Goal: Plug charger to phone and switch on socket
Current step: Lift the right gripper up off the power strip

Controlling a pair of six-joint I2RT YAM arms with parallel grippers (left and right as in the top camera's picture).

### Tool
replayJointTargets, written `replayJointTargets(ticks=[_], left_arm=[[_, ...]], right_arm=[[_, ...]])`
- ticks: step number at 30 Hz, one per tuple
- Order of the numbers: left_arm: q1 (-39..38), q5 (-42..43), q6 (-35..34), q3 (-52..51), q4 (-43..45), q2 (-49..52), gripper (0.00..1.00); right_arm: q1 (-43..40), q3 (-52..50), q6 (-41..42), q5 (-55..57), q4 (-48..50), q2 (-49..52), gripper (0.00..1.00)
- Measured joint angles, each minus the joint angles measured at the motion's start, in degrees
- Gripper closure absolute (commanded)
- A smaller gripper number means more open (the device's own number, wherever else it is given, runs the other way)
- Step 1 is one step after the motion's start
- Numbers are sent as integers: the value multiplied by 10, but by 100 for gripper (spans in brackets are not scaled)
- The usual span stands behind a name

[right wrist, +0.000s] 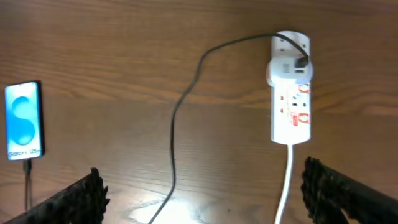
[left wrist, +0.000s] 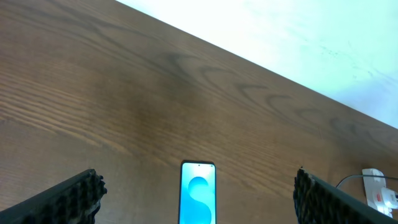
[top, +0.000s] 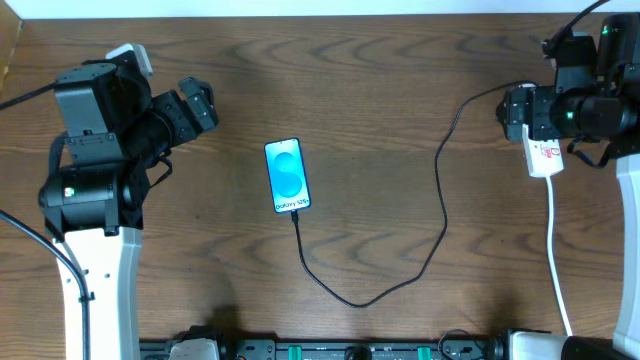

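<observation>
Left gripper [top: 203, 103] has its jaws spread wide, holding nothing and touching nothing. Its ribbed fingers [left wrist: 74, 198] frame the phone [top: 287, 176], which lies flat near the middle of the wooden table [top: 380, 80] with its screen lit. Right gripper [right wrist: 202, 183] is likewise spread wide and empty, with its fingers [right wrist: 336, 190] clear of the power strip [right wrist: 290, 93]. The strip lies at the right side of the table, well apart from the phone. The charger cable [top: 440, 200] runs from the phone's lower edge in a loose curve to the strip's far end, where it enters a white adapter [right wrist: 287, 70]. Switch position cannot be told.
</observation>
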Motion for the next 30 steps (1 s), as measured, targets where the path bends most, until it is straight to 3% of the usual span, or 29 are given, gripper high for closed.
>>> replayJointTargets(ticks=[30], left_arm=[[0,0,0,0,0,0,1]], right_arm=[[0,0,-2,15,0,0,1]])
